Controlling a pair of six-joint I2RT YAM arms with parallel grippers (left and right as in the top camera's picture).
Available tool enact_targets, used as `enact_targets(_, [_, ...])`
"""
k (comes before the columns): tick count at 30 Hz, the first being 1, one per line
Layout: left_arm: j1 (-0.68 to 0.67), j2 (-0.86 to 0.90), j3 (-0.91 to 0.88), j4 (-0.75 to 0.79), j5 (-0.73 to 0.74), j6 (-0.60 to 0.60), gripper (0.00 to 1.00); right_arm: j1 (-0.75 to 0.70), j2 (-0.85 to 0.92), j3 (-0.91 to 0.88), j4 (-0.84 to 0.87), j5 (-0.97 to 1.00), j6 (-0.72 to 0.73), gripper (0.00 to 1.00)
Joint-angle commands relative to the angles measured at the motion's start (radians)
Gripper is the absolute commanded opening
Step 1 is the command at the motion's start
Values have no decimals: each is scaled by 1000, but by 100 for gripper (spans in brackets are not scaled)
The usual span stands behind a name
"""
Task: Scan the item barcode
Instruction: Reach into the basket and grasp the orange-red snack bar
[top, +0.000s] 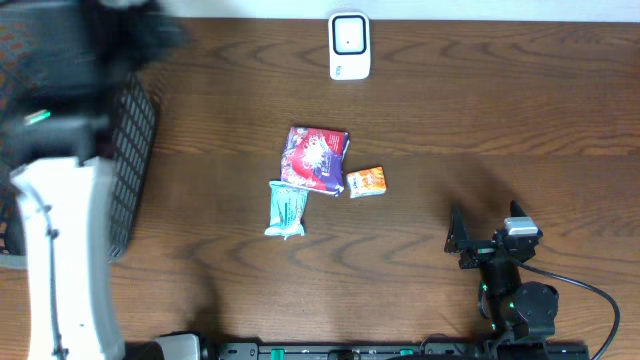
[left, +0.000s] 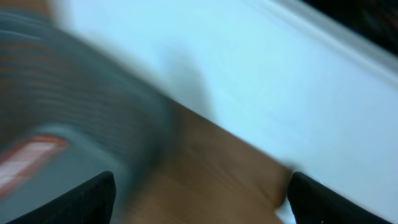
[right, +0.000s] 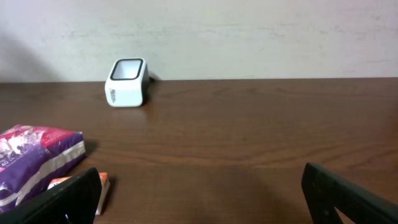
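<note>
The white barcode scanner (top: 349, 45) stands at the table's far edge, and the right wrist view shows the scanner (right: 127, 82) against the wall. Three items lie mid-table: a purple packet (top: 316, 158), a small orange packet (top: 365, 181) and a teal packet (top: 286, 208). My right gripper (top: 487, 222) rests low at the front right, open and empty (right: 199, 199), with the purple packet (right: 31, 158) and the orange packet (right: 102, 186) off to its left. My left gripper (left: 199, 193) is open with nothing between its fingers; its view is motion-blurred.
A grey-teal plastic basket (top: 135, 150) stands at the left edge, under my white left arm (top: 60, 250). The blurred left wrist view shows a grey-teal shape with a red-and-white label (left: 31, 155), brown tabletop and a pale wall.
</note>
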Motion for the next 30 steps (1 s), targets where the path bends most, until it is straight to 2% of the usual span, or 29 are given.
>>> enact_targets(1, [195,30,-7,-23,-61,10,88,6,-3,-2,-4,2,-12,99])
enact_targets(5, [355,85,-42,-41,-61,10,88,6,-3,-2,-4,2,-12,99])
enact_targets(9, [426,188,-83,-24,-76,46,88,6,-3,-2,-4,2,-12,99])
enact_targets(13, [434,319,-89,-28,-87,204,88,6,-3,-2,-4,2,-12,99])
enact_targets(17, [434,434,-89,-33,-185,246,88,6,-3,-2,-4,2,-12,99])
enact_targets(19, [434,483,-89,-22,-217,312,89,6,-3,-2,-4,2,-12,99])
enact_targets(22, [434,538,-89,8,-217,388,89,6,-3,-2,-4,2,-12,99])
enact_targets(26, [434,587,-89,66,-216,410,89,6,-3,-2,-4,2,-12,99])
enact_targets(30, [434,627,-89,106,-109,472,89,6,-3,-2,-4,2,-12,99])
